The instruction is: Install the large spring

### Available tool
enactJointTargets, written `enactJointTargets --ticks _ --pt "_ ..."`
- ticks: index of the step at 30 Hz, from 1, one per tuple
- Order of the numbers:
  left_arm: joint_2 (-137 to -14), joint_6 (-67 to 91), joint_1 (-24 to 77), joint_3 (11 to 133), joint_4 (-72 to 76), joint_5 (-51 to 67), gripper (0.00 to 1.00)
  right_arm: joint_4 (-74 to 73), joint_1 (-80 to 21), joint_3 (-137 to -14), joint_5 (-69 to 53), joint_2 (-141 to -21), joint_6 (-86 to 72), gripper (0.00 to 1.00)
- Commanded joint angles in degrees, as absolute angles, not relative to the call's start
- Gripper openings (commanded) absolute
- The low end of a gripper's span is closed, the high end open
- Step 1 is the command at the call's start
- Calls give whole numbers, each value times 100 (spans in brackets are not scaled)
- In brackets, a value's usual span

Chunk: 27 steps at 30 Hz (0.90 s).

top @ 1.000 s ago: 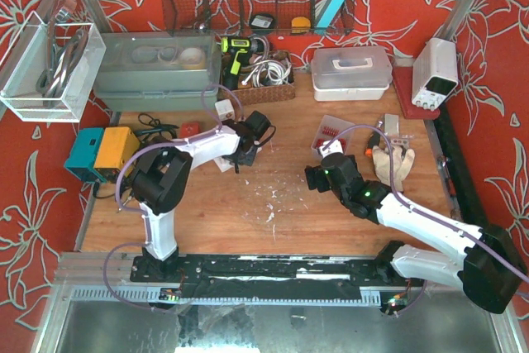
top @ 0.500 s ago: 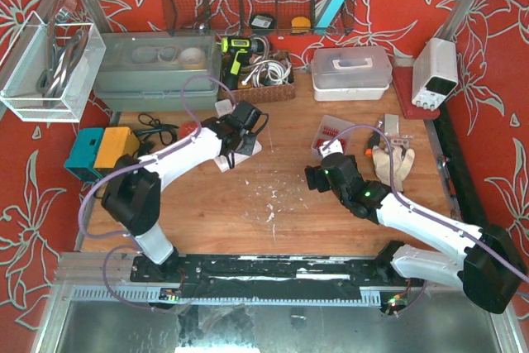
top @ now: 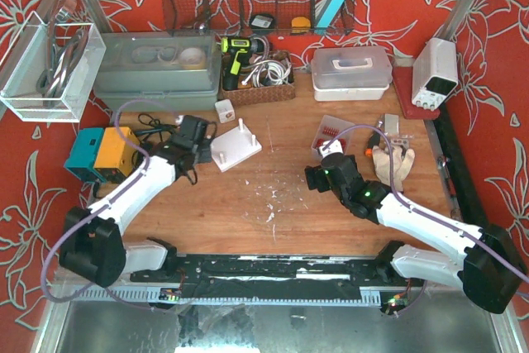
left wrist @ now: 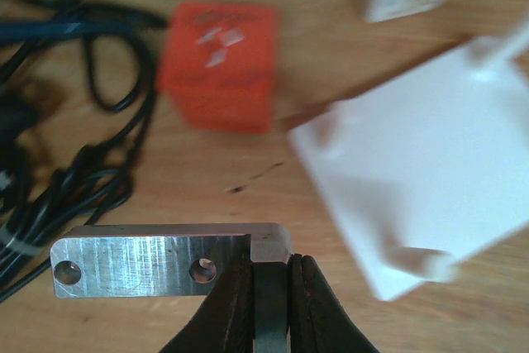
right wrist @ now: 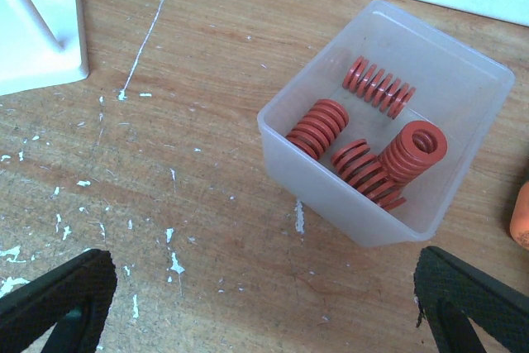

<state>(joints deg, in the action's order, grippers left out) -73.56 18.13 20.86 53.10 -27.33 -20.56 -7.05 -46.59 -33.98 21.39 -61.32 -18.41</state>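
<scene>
Coils of the large spring (right wrist: 412, 153) are looking stiff, light, slippery, so I'm aiming my wide-open, empty right tool (right wrist: 264, 299) across its flanks, left tool (left wrist: 270, 291) closed on a drilled metal bracket.

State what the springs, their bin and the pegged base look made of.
Springs: likely metal with a matte red coating, judging by the flat, tightly coiled turns.
Bin: translucent frosted plastic, with milky walls that let light through.
Pegged base: smooth white plastic, possibly printed, uniform in colour.
</scene>
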Motion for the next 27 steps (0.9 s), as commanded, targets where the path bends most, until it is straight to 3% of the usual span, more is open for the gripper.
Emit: enactJointTargets --ticks 1,14,20,27 --pt "-7029 2178 1307 4652 -2140 -1550 4 -715 -4706 -3466 2203 -6067 -1868 99" --pt "-7517 3273 437 3577 -1020 -1305 0 -734 -4708 -3484 2247 -6101 -1879 99" --pt "-7925 3267 404 3498 -871 -1335 7 -737 -4710 -3470 2303 -6082 -1880 99" --pt "-7731 3311 396 3707 -1143 -1386 54 -705 -4707 -3455 2303 -6092 -1893 99"
